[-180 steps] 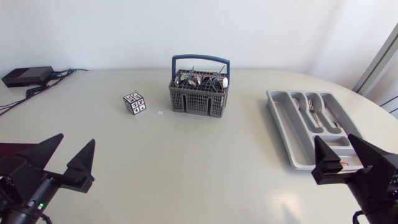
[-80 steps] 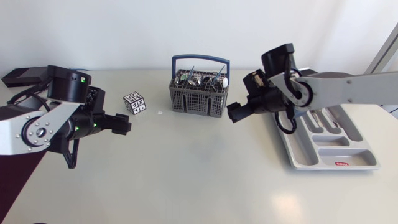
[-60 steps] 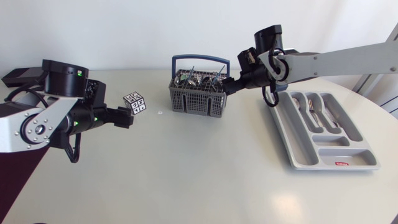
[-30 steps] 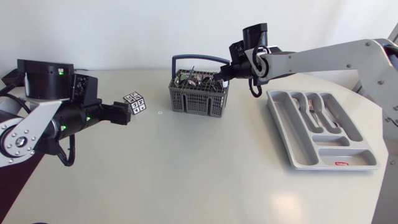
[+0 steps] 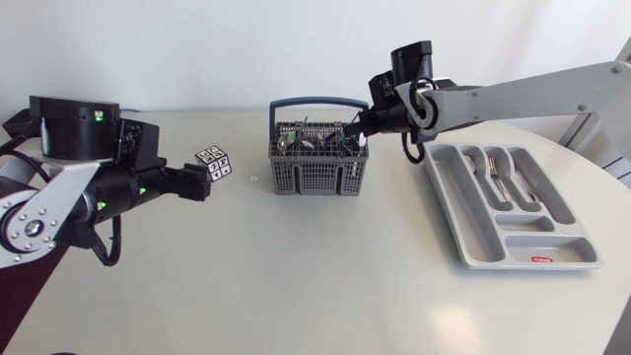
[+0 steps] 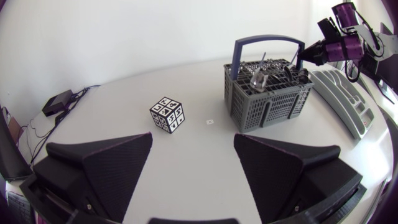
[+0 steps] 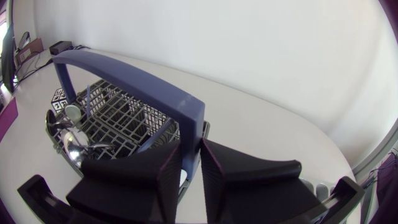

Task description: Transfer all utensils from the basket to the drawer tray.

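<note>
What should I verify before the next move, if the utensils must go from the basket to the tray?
1. Grip of the right tool: not ok; it is shut on the handle, not on a utensil.
2. Stock of utensils in the basket: ok; several stand in it.
3. Room in the tray: ok; some slots are bare.
4. Place of the left tool: ok; it is open, near the cube, apart from the basket.
5. Whether the basket stands flat: ok; it stands upright on the table.
</note>
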Robot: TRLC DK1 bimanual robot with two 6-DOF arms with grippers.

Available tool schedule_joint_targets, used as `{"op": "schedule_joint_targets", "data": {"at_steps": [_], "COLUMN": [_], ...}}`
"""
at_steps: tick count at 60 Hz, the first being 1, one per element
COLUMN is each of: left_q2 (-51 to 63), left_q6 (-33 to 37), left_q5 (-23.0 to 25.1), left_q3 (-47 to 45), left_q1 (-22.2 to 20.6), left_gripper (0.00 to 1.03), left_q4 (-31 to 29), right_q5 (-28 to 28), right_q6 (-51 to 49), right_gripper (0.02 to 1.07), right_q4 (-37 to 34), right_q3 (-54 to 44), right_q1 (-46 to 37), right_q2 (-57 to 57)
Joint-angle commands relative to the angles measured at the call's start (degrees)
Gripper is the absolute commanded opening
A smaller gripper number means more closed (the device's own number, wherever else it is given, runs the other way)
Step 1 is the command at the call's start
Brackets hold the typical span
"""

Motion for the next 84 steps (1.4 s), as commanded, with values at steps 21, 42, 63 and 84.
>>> {"op": "schedule_joint_targets", "data": {"at_steps": [21,42,63,84], "left_q2": [3.15,3.15,6.66,18.79], "left_q6": [2.79,6.74,7.45,6.48], "left_q5": [0.83,0.66,3.12,5.32], "left_q3": [-0.99,-2.83,-3.62,1.65], "left_q1": [-4.17,-5.40,-6.72,-9.00], "left_gripper": [0.92,0.86,0.53,0.29], "left_q4": [0.16,-4.58,-4.85,-0.63], "right_q5": [4.13,2.19,-5.01,-11.34], "right_q6": [1.84,1.40,-2.99,-2.38], "right_gripper": [0.27,0.91,0.33,0.22], "right_q4": [-5.32,-6.99,-5.67,-4.27], "right_q3": [-19.60,-31.37,-36.91,-31.99], "right_q1": [8.61,7.38,-1.06,-0.35], "right_q2": [-18.64,-37.10,-34.82,-22.34]}}
